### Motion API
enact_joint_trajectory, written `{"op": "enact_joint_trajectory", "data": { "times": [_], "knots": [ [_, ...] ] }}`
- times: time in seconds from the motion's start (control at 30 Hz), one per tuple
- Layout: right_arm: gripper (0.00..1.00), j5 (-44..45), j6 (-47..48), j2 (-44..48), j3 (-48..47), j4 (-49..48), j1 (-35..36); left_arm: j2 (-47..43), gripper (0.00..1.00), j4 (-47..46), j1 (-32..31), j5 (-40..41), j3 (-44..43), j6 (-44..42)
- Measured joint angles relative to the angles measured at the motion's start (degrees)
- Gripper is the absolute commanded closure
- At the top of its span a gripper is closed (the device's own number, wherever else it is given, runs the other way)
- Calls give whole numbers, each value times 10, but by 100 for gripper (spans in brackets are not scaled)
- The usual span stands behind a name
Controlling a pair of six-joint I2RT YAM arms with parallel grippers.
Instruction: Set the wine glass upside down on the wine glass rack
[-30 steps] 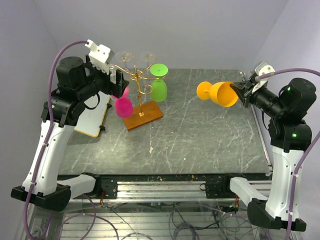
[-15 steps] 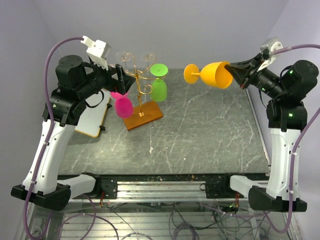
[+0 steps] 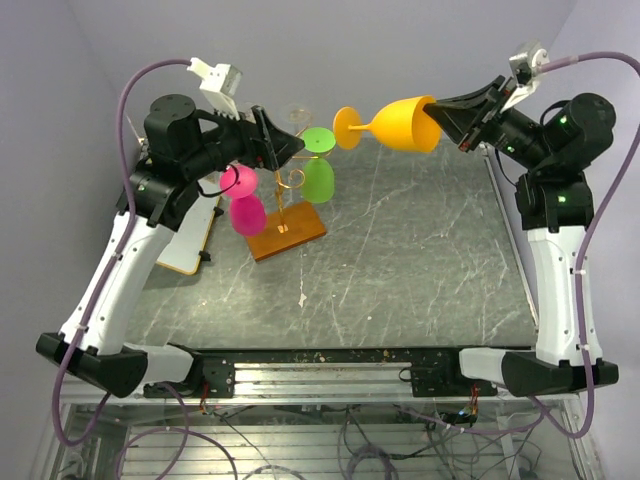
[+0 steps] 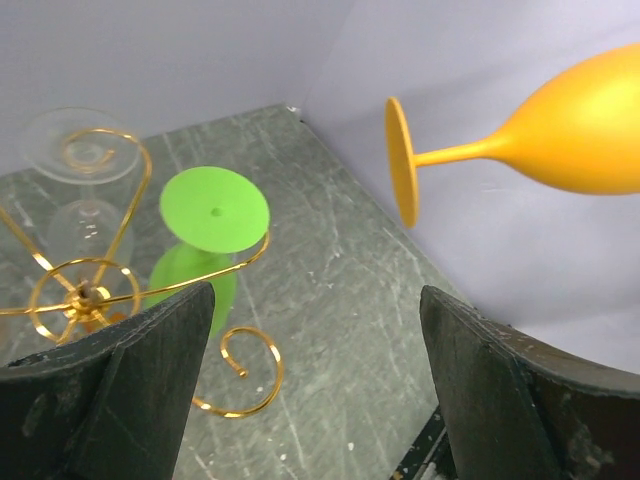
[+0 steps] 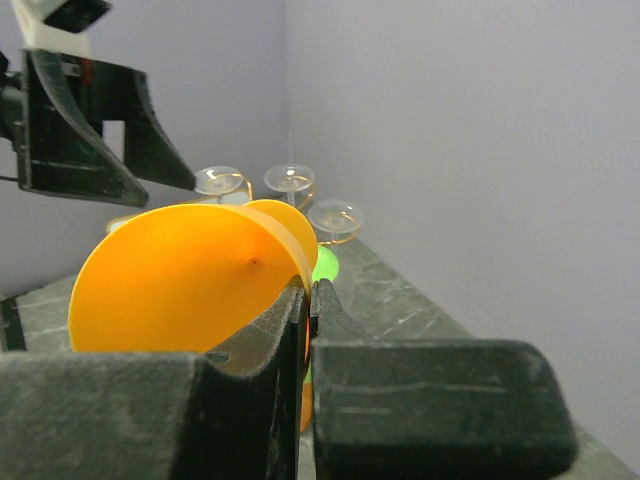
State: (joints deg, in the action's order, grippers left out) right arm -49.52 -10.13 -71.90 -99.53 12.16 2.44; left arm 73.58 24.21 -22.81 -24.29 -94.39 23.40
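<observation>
Tabletop (image 3: 400,260) below, glass (image 3: 398,124) in right tool (image 3: 438,112)

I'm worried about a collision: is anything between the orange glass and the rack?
Yes. The green wine glass already hangs on the side of the wine glass rack facing the orange wine glass, and the open left gripper hovers at the rack's top. The right gripper grips the orange glass's rim.

No readable text, labels, brands or numbers show on anything in these views.
</observation>
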Motion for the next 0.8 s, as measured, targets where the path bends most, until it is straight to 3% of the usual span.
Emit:
{"op": "enact_joint_trajectory", "data": {
  "times": [0.33, 0.8],
  "knots": [
    [100, 3, -1, -31, -10, -3, 62, 55, 25, -55, -37, -36, -6, 59],
    [100, -2, 4, -31, -7, -3, 79, 73, 56, -79, -44, -54, -6, 83]
  ]
}}
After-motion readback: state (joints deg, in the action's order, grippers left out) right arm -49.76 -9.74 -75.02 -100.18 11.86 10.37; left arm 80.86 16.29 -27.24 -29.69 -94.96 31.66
